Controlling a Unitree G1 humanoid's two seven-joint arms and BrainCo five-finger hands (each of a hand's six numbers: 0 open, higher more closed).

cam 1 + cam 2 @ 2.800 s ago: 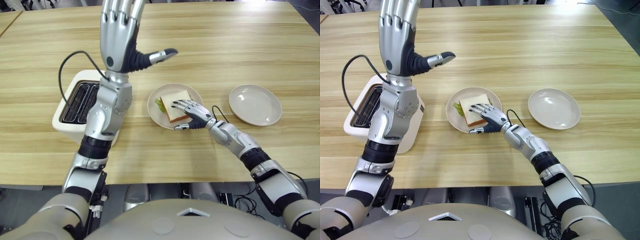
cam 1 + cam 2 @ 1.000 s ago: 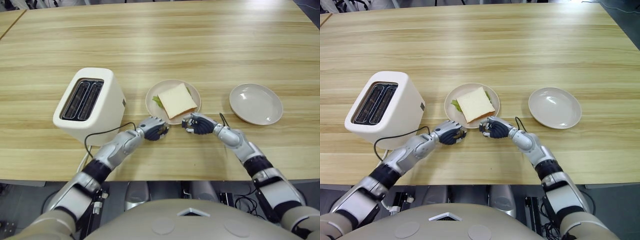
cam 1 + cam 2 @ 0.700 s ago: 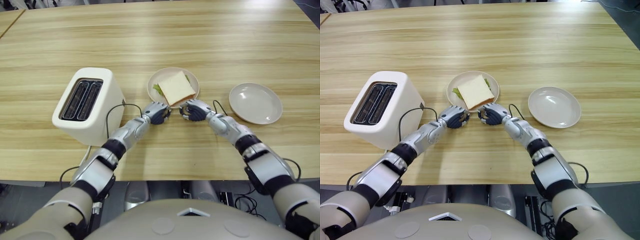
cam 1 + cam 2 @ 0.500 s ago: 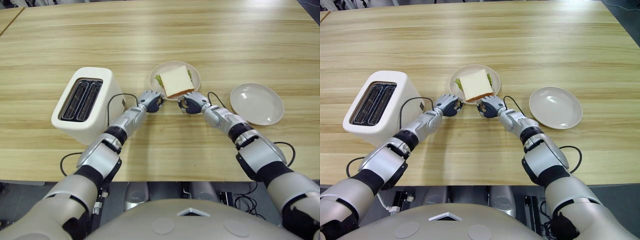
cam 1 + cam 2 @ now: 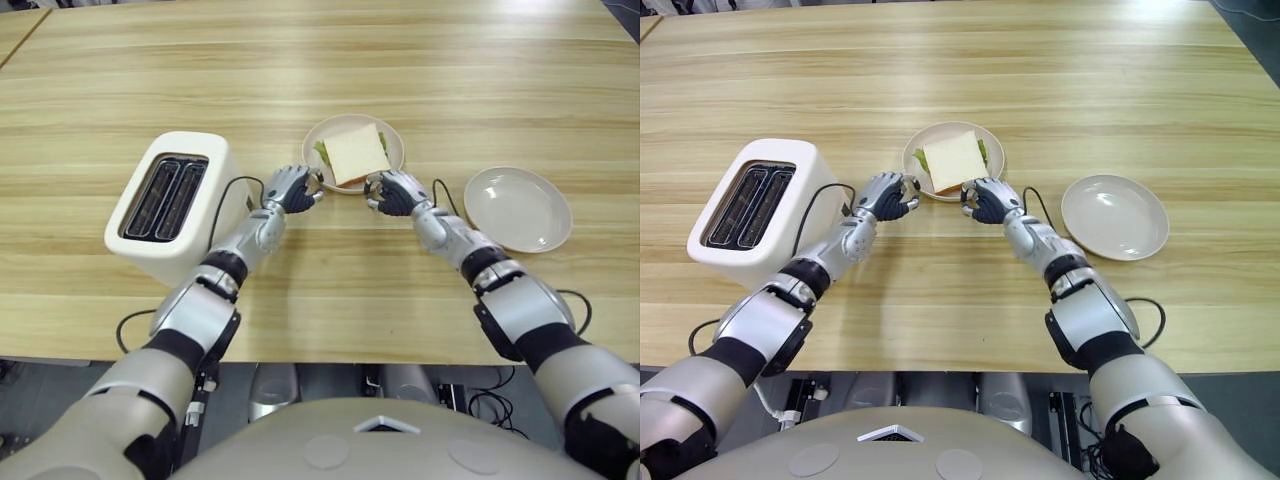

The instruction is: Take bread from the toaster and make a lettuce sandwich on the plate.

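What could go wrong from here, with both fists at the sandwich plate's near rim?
1. The left hand and right hand are curled at the near rim of the plate, one on each side. Uneven pressure could turn or tip it, and the top bread slice might slip off the lettuce.
2. The cord of the left arm loops right beside the left wrist. A snag could drag the toaster.

Toaster (image 5: 165, 205) L, bread (image 5: 356, 153) (on lettuce (image 5: 321, 152)?) on plate (image 5: 398, 150), 2nd plate (image 5: 517, 208) R.
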